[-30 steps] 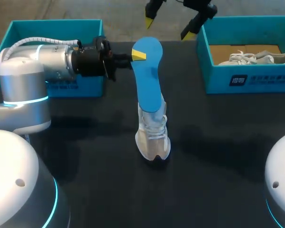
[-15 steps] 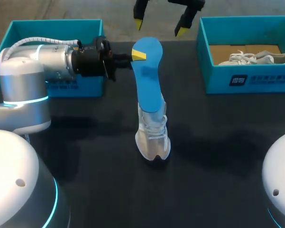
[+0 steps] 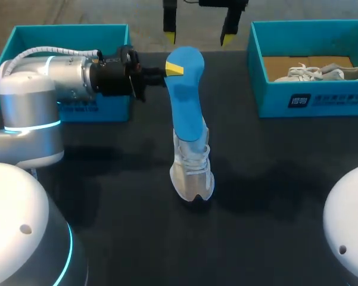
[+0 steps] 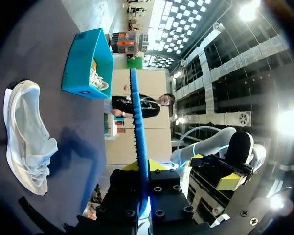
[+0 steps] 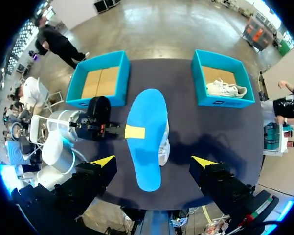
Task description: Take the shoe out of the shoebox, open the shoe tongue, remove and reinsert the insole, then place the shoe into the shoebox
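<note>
While your left gripper [image 3: 174, 70] comes in from the side and pinches the blue insole [image 3: 184, 95] near its far end, one yellow tip flat on the face you can see from the head view, the insole is held up over the middle of the table [image 3: 274, 179], roughly level, with its near end high above the shoe [image 3: 192, 170]. From the head view that near end overlaps the shoe's opening, but it doesn't actually touch. The shoe is white and sits on the table right about the centre, toe toward you, well apart from both boxes. Your right gripper [image 3: 198, 37] hangs above the far edge of the table, fingers spread wide and holding nothing, tips pointing down on either side of the insole's far end without touching it. In the right wrist view the insole lies straight ahead between those spread fingers, covering most of the shoe. The left box [image 3: 65, 33] sits at the far left corner behind your left arm, showing its cardboard floor. The right box [image 3: 310, 98] is at the far right with a second shoe [image 3: 321, 71] lying in it.
</note>
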### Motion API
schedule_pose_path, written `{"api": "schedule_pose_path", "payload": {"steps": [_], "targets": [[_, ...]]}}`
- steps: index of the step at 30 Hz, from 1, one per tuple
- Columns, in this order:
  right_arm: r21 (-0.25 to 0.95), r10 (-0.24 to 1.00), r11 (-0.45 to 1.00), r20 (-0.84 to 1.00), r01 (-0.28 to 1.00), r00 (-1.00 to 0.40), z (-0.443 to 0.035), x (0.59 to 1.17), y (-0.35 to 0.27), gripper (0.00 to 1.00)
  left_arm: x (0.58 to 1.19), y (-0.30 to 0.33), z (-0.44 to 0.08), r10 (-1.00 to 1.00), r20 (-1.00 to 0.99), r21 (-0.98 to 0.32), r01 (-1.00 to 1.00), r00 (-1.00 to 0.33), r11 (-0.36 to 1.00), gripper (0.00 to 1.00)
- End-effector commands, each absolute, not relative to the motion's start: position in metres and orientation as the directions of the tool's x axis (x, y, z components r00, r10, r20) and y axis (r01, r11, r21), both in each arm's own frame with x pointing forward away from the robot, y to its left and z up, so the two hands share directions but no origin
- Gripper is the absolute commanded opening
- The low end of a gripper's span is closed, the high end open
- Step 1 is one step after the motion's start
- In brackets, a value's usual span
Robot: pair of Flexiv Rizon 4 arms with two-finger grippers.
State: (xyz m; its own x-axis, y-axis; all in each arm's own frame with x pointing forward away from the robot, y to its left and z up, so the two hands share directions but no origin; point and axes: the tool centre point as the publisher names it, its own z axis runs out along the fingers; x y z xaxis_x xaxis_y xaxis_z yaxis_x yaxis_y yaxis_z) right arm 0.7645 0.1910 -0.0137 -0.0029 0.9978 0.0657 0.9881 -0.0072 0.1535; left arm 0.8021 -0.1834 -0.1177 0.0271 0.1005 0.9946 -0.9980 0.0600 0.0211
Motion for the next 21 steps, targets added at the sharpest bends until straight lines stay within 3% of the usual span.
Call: {"api": "schedule_pose_path", "payload": {"steps": [1, 21], "targets": [[0.15, 0.999, -0.009, 0.04, 0.989, 0.003, -0.012, 0.766, 0.194, 1.0, 0.802, -0.184, -0.119, 0.103, 0.994, 0.021, -0.998, 0.027, 0.061, 0.0], [0.169, 0.999, 0.033, 0.019, 0.985, -0.037, -0.024, 0.768, 0.195, 1.0, 0.802, -0.184, -0.119, 0.103, 0.994, 0.021, -0.998, 0.027, 0.061, 0.0]]}}
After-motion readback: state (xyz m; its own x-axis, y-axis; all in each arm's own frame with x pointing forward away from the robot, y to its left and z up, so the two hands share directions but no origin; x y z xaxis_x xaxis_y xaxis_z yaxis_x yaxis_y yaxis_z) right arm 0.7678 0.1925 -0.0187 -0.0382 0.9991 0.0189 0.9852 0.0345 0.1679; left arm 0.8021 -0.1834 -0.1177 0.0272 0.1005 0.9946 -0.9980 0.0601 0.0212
